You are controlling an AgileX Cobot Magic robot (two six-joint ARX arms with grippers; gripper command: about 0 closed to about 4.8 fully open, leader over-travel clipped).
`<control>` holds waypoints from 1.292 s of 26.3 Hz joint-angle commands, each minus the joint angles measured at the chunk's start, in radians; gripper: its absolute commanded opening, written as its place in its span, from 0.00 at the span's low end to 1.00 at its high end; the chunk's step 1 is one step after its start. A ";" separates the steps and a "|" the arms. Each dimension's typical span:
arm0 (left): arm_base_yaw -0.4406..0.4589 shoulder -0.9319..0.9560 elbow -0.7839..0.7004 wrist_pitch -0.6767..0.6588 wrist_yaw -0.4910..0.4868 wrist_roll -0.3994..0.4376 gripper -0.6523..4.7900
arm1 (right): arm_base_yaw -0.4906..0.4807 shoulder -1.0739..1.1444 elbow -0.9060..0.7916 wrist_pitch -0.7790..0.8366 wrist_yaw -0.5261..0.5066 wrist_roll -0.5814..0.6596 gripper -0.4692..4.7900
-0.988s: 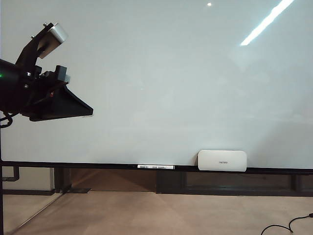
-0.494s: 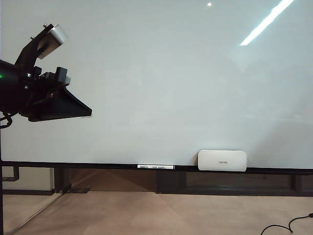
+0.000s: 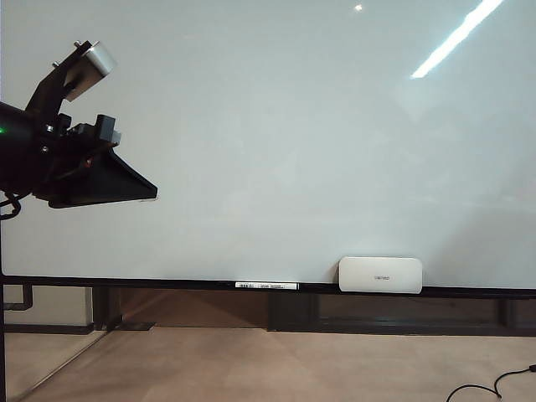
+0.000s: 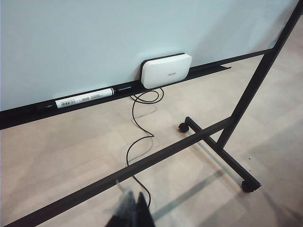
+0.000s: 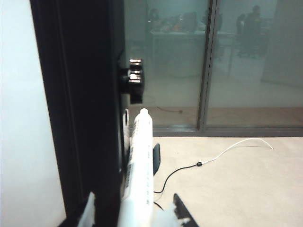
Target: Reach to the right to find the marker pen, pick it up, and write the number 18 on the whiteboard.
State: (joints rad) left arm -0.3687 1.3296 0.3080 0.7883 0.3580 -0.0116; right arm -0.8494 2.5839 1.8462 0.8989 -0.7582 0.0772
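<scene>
Almost nothing has shifted in the exterior view since the earlier frames: the left arm sits in the same spot at the left edge, and the ledge items are where they were.

Left edge of the exterior view: the left arm's black wedge-shaped gripper (image 3: 126, 186) hangs in front of the whiteboard (image 3: 276, 142), pointing right, with its silver wrist camera (image 3: 90, 63) angled above. From here I cannot tell whether its jaws are apart. In the left wrist view only blurred dark fingertips (image 4: 135, 213) show at the frame edge, seemingly close together with nothing between them.

Centre: the board surface is blank and glossy, with no strokes visible. On the black ledge (image 3: 167, 282) a marker (image 3: 266, 286) lies flat, white-labelled. Right of it, a white rounded eraser (image 3: 380, 275) rests against the board.

Lower right: a black cable (image 3: 494, 387) trails on the floor.

The left wrist view shows that same ledge marker (image 4: 84, 98), the eraser (image 4: 166, 70), a cable (image 4: 139, 137) looping on the floor, and the board's wheeled stand (image 4: 222, 151).

Right wrist view: the right gripper (image 5: 135, 210) is beside the board's black frame (image 5: 80, 109). A white marker pen (image 5: 137, 170) stands up between its fingers (image 5: 179, 208), which sit apart on either side; a firm grip cannot be confirmed.
</scene>
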 commanded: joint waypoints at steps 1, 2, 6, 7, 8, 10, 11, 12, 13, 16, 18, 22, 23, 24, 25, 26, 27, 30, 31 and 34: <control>0.000 -0.003 0.004 0.006 0.001 0.003 0.11 | 0.000 -0.005 0.007 0.010 0.005 -0.003 0.47; 0.000 -0.003 0.004 0.006 0.001 0.003 0.11 | 0.000 -0.005 0.007 0.010 0.005 -0.003 0.47; 0.000 -0.003 0.004 0.005 0.001 0.003 0.11 | 0.000 -0.005 0.007 0.010 0.005 -0.003 0.47; 0.000 -0.003 0.004 0.005 0.002 0.004 0.11 | 0.000 -0.005 0.007 0.010 0.005 -0.003 0.47; 0.000 -0.003 0.004 0.005 0.002 0.004 0.11 | 0.000 -0.005 0.007 0.010 0.006 -0.003 0.47; 0.000 -0.003 0.004 0.005 0.002 0.004 0.11 | 0.000 -0.005 0.007 0.010 0.006 -0.003 0.47; 0.000 -0.003 0.004 0.005 0.002 0.003 0.11 | 0.000 -0.005 0.007 0.010 0.006 -0.003 0.47; 0.000 -0.003 0.003 0.005 0.002 0.003 0.11 | 0.000 -0.005 0.007 0.010 0.006 -0.003 0.47; 0.000 -0.003 0.003 0.005 0.002 0.003 0.11 | 0.000 -0.005 0.007 0.010 0.007 -0.003 0.47; 0.000 -0.003 0.003 0.002 0.002 0.003 0.11 | 0.000 -0.005 0.007 0.010 0.023 -0.002 0.47; 0.000 -0.003 0.003 0.001 0.002 0.003 0.11 | 0.000 -0.005 0.007 0.010 0.024 -0.003 0.46; 0.000 -0.003 0.003 0.000 0.002 0.003 0.11 | 0.000 -0.005 0.007 0.010 0.023 -0.002 0.42; 0.000 -0.003 0.003 -0.001 0.002 0.003 0.11 | 0.000 -0.005 0.007 0.010 0.023 -0.002 0.41; 0.000 -0.003 0.003 -0.002 0.002 0.003 0.11 | 0.000 -0.005 0.007 0.010 0.023 -0.003 0.41; 0.000 -0.003 0.003 -0.002 0.002 0.003 0.11 | 0.000 -0.005 0.007 0.010 0.023 -0.002 0.41; 0.000 -0.003 0.003 -0.002 0.002 0.003 0.11 | 0.000 -0.005 0.007 0.010 0.023 -0.003 0.41; 0.000 -0.003 0.003 -0.002 0.002 0.004 0.11 | 0.000 -0.005 0.007 0.010 0.023 -0.002 0.41; 0.000 -0.003 0.003 -0.002 0.002 0.004 0.11 | 0.000 -0.005 0.007 0.007 0.023 -0.002 0.34; 0.000 -0.003 0.003 -0.002 0.002 0.004 0.11 | 0.000 -0.005 0.007 0.000 0.023 -0.003 0.24; 0.000 -0.003 0.003 -0.003 0.002 0.004 0.11 | 0.000 -0.005 0.007 -0.006 0.023 -0.002 0.09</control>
State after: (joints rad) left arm -0.3687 1.3296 0.3080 0.7811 0.3580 -0.0120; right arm -0.8474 2.5839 1.8481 0.8921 -0.7395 0.0742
